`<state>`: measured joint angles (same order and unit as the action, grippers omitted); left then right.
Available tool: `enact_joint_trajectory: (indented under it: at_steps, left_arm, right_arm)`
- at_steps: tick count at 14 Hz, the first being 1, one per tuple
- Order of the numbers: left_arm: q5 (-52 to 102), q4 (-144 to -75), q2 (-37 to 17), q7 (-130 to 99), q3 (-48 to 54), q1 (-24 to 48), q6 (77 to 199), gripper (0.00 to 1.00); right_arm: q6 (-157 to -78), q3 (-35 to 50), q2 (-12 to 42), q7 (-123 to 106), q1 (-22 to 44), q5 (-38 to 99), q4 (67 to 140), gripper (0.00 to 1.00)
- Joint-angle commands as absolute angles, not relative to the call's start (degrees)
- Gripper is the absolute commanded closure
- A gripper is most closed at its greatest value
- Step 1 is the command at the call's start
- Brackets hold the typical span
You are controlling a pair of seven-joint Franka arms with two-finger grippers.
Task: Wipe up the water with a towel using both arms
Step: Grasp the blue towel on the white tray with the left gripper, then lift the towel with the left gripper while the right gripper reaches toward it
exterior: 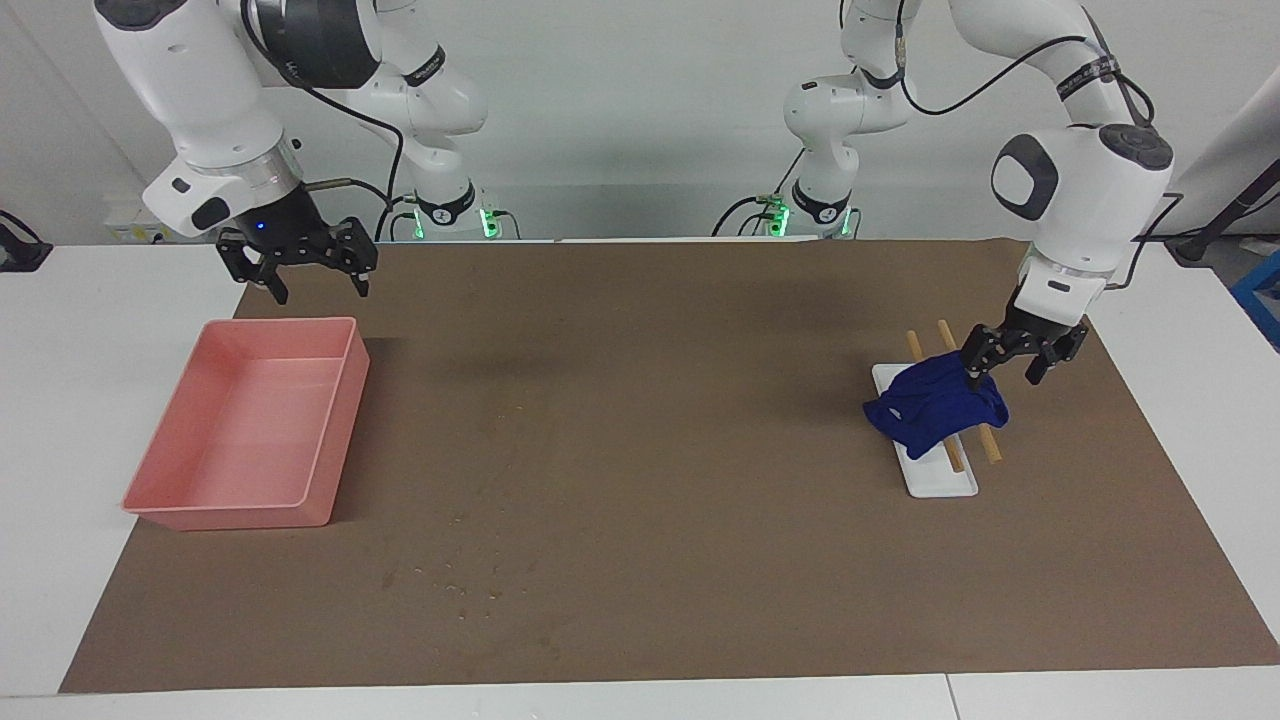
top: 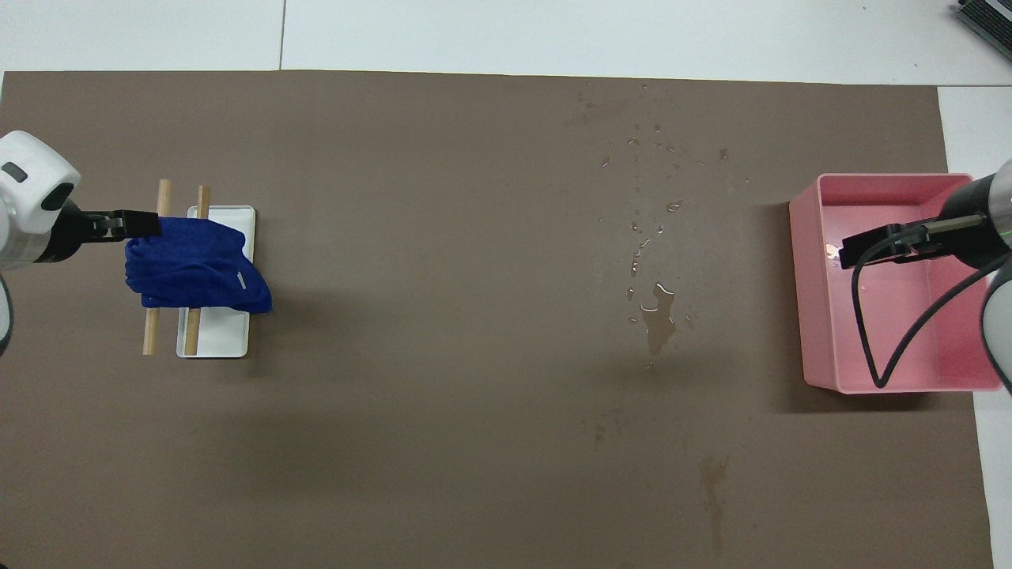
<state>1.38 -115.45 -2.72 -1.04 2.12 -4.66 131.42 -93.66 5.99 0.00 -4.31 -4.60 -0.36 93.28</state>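
The navy-blue towel lies draped across two wooden sticks on a white slab, toward the left arm's end of the table; it also shows in the overhead view. My left gripper is low at the towel's end, fingers apart, one finger touching the cloth; in the overhead view its tip meets the towel's edge. The water is a small puddle with scattered drops on the brown mat, faint in the facing view. My right gripper hangs open and empty over the pink tray, also seen from overhead.
The white slab and its wooden sticks sit under the towel. The pink tray stands at the right arm's end. The brown mat covers the table's middle.
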Motion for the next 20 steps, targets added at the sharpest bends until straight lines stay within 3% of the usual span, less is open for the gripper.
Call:
enact_joint_trajectory:
  at_steps: [1, 3, 9, 18, 20]
  left_arm:
    - [0.09, -121.28, -1.49, -5.01, 2.29, -4.40, 138.07, 0.19]
    - [0.09, -121.29, -1.32, -5.10, 2.29, -4.39, 137.20, 0.33]
    - [0.00, -119.71, -1.49, -5.36, 2.20, -4.04, 133.77, 0.98]
    - [-4.75, -115.49, -0.53, -14.24, 2.64, -1.93, 124.72, 1.00]
    - [-4.13, -110.51, -1.14, -14.33, 2.72, -1.93, 119.48, 1.00]
  right_arm:
    - [-93.96, 6.50, -1.14, -5.10, -3.70, 0.79, 94.31, 0.00]
    - [-93.96, 6.50, -1.14, -5.18, -3.43, 0.79, 94.39, 0.00]
    - [-95.00, 6.68, -1.14, -8.25, -3.34, 1.66, 94.48, 0.00]
    - [-99.40, 6.94, -2.99, 3.06, -1.86, 13.62, 99.31, 0.00]
    - [-100.02, 6.94, -2.99, 7.70, -1.41, 15.45, 99.58, 0.00]
